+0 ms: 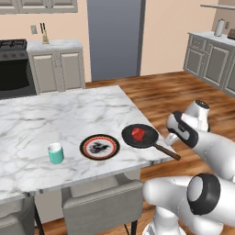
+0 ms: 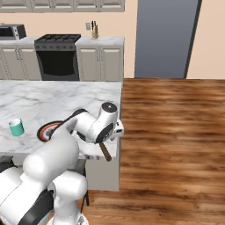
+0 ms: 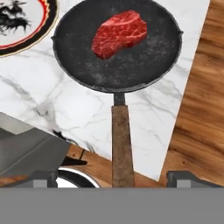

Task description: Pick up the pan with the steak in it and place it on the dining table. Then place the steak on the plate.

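Observation:
The black pan rests on the dining table near its right corner, its brown handle sticking out past the edge. The red steak lies inside it. Just left of the pan sits the red-rimmed plate. My gripper hovers over the handle end, open. In the hand view the steak is in the pan, the handle runs down between my wide-spread fingertips, and my gripper touches nothing. The plate shows at the upper left.
A teal cup stands on the table left of the plate. Grey stools are tucked under the near edge. Wooden floor lies to the right of the table. A stove and cabinets line the far wall.

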Robot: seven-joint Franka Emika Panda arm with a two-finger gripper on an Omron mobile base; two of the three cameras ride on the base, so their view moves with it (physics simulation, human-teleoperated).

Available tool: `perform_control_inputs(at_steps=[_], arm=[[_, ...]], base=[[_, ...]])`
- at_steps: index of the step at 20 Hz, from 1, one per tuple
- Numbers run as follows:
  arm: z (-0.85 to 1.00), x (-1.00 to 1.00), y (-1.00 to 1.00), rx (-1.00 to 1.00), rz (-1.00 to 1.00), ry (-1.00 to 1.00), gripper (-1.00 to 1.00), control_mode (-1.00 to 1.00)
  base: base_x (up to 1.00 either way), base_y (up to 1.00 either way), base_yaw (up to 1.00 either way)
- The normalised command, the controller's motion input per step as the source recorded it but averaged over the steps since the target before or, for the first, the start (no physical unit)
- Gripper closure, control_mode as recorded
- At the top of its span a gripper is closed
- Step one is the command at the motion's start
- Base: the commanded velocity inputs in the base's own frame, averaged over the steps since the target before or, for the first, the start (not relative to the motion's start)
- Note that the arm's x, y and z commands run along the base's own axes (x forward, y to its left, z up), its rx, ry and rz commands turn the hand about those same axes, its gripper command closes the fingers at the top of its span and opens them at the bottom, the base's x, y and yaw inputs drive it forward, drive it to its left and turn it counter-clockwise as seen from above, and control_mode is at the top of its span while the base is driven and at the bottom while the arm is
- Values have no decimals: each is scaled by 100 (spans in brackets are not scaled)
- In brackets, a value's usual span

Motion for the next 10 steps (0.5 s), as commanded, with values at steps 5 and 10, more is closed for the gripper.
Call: perform_control_inputs(at_steps=[5, 10], arm=[[35, -23, 13, -1, 0, -16, -100, -100], [34, 7, 39, -3, -7, -12, -100, -100]], base=[[0, 0, 0], [0, 0, 0]])
